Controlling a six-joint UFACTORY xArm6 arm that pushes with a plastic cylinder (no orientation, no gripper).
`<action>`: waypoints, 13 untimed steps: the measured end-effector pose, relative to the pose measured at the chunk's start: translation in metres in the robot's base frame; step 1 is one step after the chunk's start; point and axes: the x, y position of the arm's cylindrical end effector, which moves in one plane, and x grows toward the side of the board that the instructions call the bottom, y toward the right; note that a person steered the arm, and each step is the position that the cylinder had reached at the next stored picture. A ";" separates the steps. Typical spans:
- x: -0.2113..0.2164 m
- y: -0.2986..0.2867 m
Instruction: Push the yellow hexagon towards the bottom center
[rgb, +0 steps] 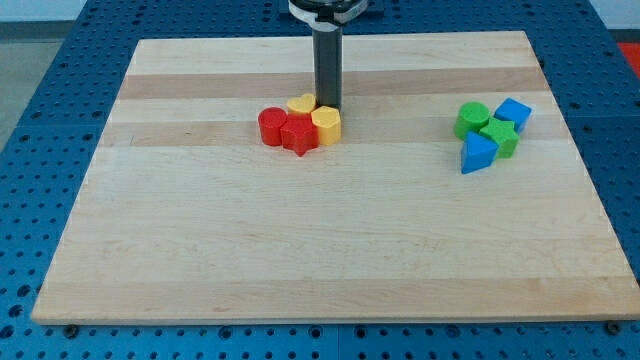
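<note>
A cluster of red and yellow blocks sits at the upper middle of the wooden board (320, 250). A yellow hexagon-like block (327, 124) is at the cluster's right. Another yellow block (301, 104) is partly hidden behind the red ones at the cluster's top. A red cylinder (271, 126) is on the left, and a red star-like block (299, 136) is in front. My tip (328, 107) comes down just behind the right yellow block, low over the board, to the right of the other yellow block.
A second cluster sits at the view's right: a green cylinder (472, 118), a green block (500, 136), a blue block (513, 113) and a blue triangular block (477, 154). A blue perforated table (40, 120) surrounds the board.
</note>
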 end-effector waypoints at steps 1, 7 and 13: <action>0.003 0.000; 0.088 0.041; 0.104 -0.025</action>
